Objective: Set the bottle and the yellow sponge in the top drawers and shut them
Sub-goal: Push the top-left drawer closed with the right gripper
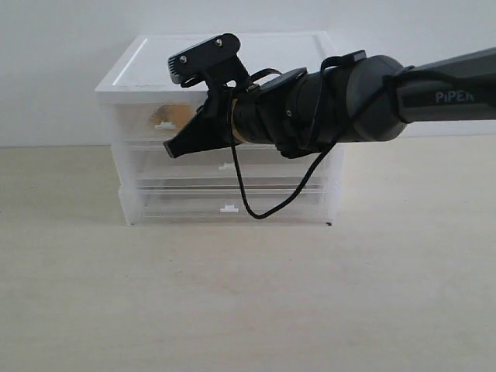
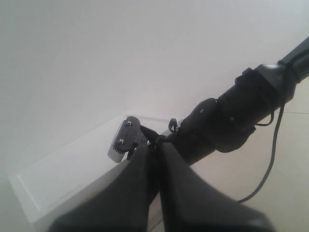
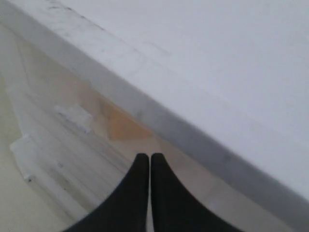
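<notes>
We count one white-topped cabinet point(image 1: 279, 54) on the pale table point(image 1: 248, 310). It shows two full-width drawers, a middle one point(image 1: 178, 167) and a bottom one point(image 1: 178, 203), each with one white handle tab. Above them on the left is one half-width top left drawer point(image 1: 139, 120), which looks flush with the cabinet front. The one yellow sponge point(image 1: 177, 115) lies inside it and shows as an orange patch through the translucent wall, just beside that drawer's single tab point(image 1: 164, 125). One dark arm reaches in from the right and covers the other top drawer, so we cannot tell what that drawer holds. The arm carries one wrist camera point(image 1: 203, 58) and one black cable point(image 1: 256, 211) that hangs in a loop. The right gripper point(image 1: 169, 149) points at the top left drawer's lower edge. Its two fingers point(image 3: 140, 193) are pressed together and hold nothing, and we cannot tell whether they touch the drawer front. The left gripper point(image 2: 155, 150) shows only in its own wrist view, above the cabinet top. Its two fingers point(image 2: 116, 203) are likewise together and empty.
</notes>
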Motion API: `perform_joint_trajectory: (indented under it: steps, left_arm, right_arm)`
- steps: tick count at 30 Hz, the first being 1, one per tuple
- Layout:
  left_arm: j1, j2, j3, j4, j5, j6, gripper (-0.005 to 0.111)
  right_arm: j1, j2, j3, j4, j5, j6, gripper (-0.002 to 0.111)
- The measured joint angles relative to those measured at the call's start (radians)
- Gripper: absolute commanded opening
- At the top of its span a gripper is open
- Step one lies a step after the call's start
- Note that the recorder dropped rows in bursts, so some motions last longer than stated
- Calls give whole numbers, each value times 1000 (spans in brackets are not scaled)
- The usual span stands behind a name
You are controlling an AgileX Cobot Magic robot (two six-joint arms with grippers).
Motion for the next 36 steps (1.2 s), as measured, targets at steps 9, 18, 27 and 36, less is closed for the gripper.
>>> perform_joint_trajectory:
  steps: [9, 18, 27, 36]
  left_arm:
    - [0, 0, 0, 0, 25, 0, 4]
    - [0, 0, 0, 0, 25, 0, 4]
    - [0, 0, 0, 0, 25, 0, 4]
    - [0, 0, 0, 0, 50, 0, 4]
  right_arm:
    - [-4, 0, -2, 6, -134, 41, 0]
    - [-1, -4, 29, 3, -164, 87, 0]
    - [-7, 9, 15, 16, -158, 113, 0]
    - [-3, -96, 287, 17, -197, 136, 0]
